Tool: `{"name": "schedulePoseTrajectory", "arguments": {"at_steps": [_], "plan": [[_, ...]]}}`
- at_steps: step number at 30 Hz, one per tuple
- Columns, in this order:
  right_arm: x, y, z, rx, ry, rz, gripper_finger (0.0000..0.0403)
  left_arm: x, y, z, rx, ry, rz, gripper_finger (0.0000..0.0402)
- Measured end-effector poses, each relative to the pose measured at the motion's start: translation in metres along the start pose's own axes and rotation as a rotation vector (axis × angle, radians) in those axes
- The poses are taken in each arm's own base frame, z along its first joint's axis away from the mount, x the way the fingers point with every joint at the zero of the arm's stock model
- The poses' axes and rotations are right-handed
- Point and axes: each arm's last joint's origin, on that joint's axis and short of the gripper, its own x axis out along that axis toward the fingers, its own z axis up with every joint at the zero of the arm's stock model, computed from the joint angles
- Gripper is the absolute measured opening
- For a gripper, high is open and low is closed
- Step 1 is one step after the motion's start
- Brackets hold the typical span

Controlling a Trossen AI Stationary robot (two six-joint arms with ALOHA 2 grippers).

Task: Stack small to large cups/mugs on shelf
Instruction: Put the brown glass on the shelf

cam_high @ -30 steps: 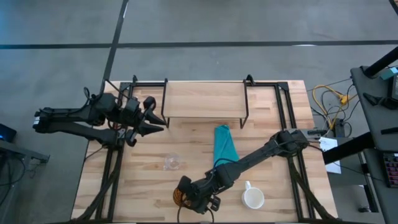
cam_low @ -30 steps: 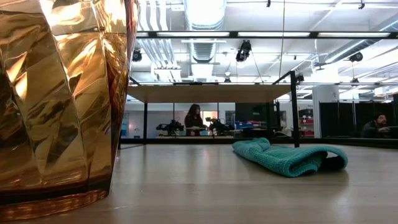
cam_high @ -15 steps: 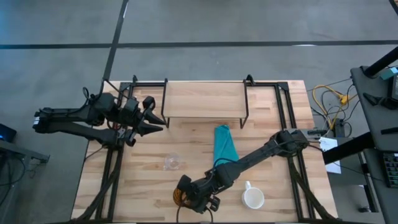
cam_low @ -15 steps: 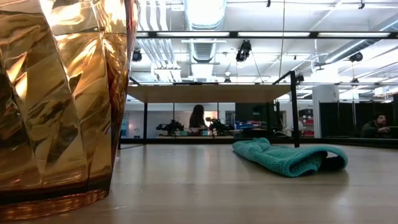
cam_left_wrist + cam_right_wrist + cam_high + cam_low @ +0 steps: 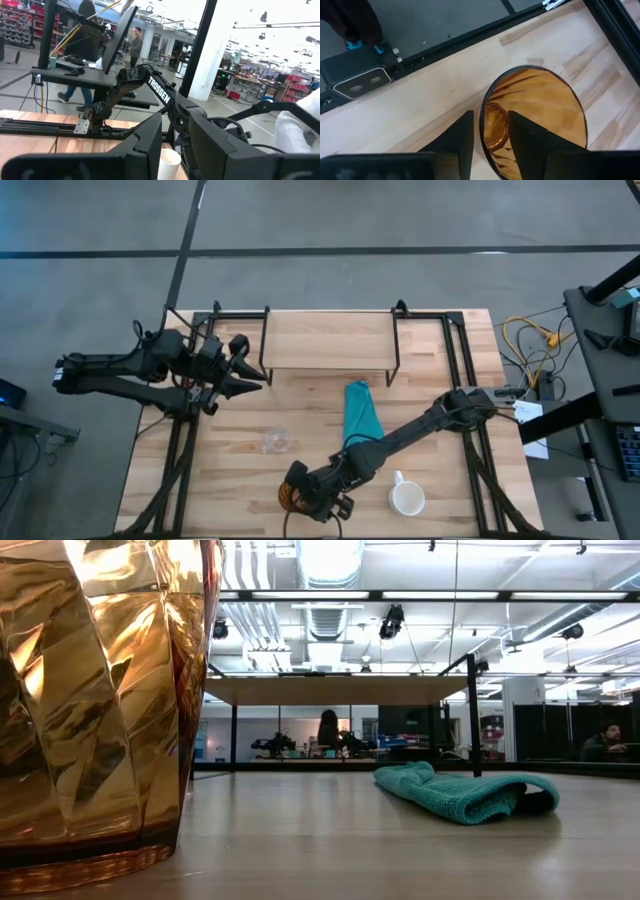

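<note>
The amber-orange textured cup (image 5: 288, 496) stands upright on its base near the table's near edge and fills the left of the low view (image 5: 90, 710). My right gripper (image 5: 300, 498) is over it, its fingers astride the cup's wall (image 5: 491, 117). The small clear glass (image 5: 277, 440) stands left of centre. The white mug (image 5: 407, 500) stands near the near edge, its handle toward the far side; it also shows in the left wrist view (image 5: 169, 162). The shelf (image 5: 328, 340) stands at the far edge. My left gripper (image 5: 258, 384) waits at the table's left, open by a narrow gap (image 5: 176, 120). My right gripper is closing on the amber cup's wall at the rim (image 5: 483, 112), one finger (image 5: 530, 135) inside the cup and the other (image 5: 455, 137) outside. The fingers come from above, pointing down. The cup stands upright with its base on the table.
A folded teal cloth (image 5: 362, 415) lies mid-table between the shelf and the mug, and shows to the right in the low view (image 5: 460, 792). The shelf's black legs (image 5: 393, 370) stand just beyond it. People move in the room behind the table.
</note>
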Motion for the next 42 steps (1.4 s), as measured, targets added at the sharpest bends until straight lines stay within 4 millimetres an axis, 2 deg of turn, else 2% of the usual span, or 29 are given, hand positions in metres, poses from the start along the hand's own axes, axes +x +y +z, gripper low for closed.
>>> {"name": "schedulePoseTrajectory", "arguments": {"at_steps": [14,18,22,26,37,42], "plan": [[0.007,0.003,-0.009,0.031,0.025,0.017,0.0046,-0.001,-0.001,0.001,0.002,-0.005,-0.001,0.0086],[0.002,0.000,-0.005,0.029,0.025,0.003,0.0016,-0.002,-0.001,0.001,0.003,-0.008,-0.002,0.0086],[-0.004,-0.003,-0.003,0.029,0.074,-0.068,0.0012,-0.003,-0.001,0.002,0.003,-0.009,-0.003,0.0086],[-0.022,-0.006,0.001,0.066,0.140,-0.102,0.0011,-0.003,-0.002,0.002,0.004,-0.012,-0.005,0.0086],[-0.104,-0.014,0.023,0.393,0.261,-0.066,0.0011,-0.006,-0.003,0.003,0.004,-0.020,-0.007,0.0086],[-0.136,-0.015,0.023,0.494,0.302,-0.208,0.0012,-0.006,-0.003,0.004,0.004,-0.021,-0.007,0.0086]]}}
